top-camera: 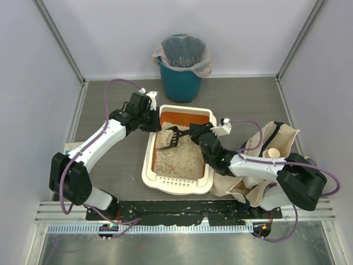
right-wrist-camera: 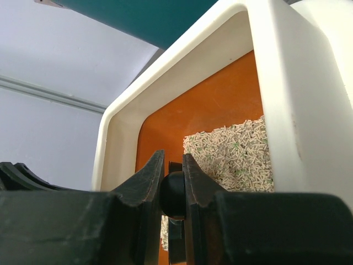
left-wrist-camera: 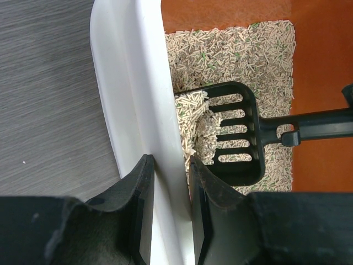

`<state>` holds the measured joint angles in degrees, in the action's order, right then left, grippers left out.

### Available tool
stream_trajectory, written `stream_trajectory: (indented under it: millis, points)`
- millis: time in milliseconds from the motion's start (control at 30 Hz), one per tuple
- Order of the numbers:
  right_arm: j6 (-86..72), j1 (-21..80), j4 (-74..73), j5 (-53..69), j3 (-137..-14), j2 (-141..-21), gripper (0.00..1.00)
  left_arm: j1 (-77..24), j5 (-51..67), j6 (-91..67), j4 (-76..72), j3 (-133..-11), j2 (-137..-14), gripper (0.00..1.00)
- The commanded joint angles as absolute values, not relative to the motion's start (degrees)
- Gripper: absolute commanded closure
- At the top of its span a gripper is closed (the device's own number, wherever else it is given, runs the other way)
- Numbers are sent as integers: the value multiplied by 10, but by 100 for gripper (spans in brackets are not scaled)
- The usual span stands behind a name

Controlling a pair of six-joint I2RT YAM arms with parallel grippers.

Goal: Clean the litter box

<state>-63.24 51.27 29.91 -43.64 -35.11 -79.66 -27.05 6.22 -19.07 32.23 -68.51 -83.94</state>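
Top external, left claw (top-camera: 156, 123) clamping litter box (top-camera: 148, 163) rim, right claw (top-camera: 191, 132) gripping scoop (top-camera: 170, 139)

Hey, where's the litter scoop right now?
Top view: the black scoop sits inside the litter box, head on the litter near the left wall, handle gripped by the right gripper.

The left arm (top-camera: 94, 142) reaches from the lower left up toward the centre, with the left gripper (left-wrist-camera: 168, 165) pinched on the box (left-wrist-camera: 127, 83) wall. The right arm (top-camera: 251, 164) bends in from the lower right, with the right gripper (right-wrist-camera: 172, 163) clamped on the scoop (left-wrist-camera: 255, 138) handle.
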Motion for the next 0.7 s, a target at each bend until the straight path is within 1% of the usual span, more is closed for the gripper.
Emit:
stream_trajectory:
  millis: [0,200,433,600,667]
  points:
    - [-671,505,266,-479,-325,-774,99,-265,40,-171,323,-679,-809,92]
    - [-670,505,258,-490,-319,-751,99,-264,28,-171,317,-674,-797,87]
    - [-677,506,240,-507,-305,-724,99,-265,26,-171,305,-664,-783,73]
    - [-677,505,233,-519,-300,-704,99,-265,29,-168,300,-661,-775,67]
    - [-678,505,229,-521,-298,-698,99,-264,28,-168,295,-658,-771,62]
